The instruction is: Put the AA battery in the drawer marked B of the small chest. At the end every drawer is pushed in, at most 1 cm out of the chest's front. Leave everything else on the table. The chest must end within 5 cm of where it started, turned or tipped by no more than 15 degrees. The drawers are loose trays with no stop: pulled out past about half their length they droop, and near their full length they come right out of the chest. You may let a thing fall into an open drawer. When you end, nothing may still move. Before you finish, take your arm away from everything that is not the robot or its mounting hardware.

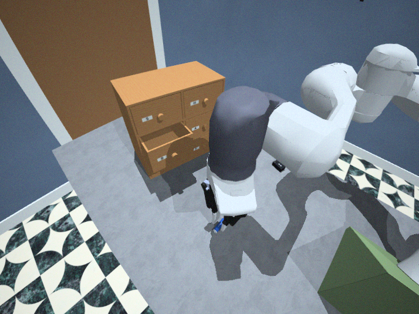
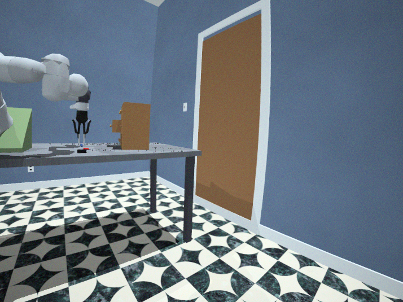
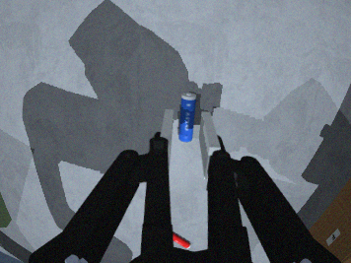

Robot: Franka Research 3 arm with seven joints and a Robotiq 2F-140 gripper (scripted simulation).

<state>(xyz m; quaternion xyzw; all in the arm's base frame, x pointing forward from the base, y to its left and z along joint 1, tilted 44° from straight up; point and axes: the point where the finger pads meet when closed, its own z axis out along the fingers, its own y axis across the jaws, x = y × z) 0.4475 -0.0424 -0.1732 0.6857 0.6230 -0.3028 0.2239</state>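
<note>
So the claw (image 1: 219,222) (image 2: 81,143) (image 3: 186,123)'s only slightly open, gripping nothing, around the blue battery (image 1: 218,226) (image 2: 81,145) (image 3: 186,119) low in the top view's middle, drawer (image 1: 168,147) (image 2: 116,126) out upper left.

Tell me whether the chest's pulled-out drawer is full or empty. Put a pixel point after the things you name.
It looks empty: the top view shows only bare wood inside the visible part of the drawer (image 1: 171,146) (image 2: 116,126).

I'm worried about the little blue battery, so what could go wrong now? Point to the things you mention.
The round battery (image 1: 218,225) (image 2: 81,145) (image 3: 186,124) might roll if nudged: the hand (image 1: 216,225) (image 2: 81,143) (image 3: 186,123) surrounds it loosely, with gaps beside it. The drawer (image 1: 157,154) (image 2: 116,126) sticks out, so tugging it further could make it droop or fall.
</note>
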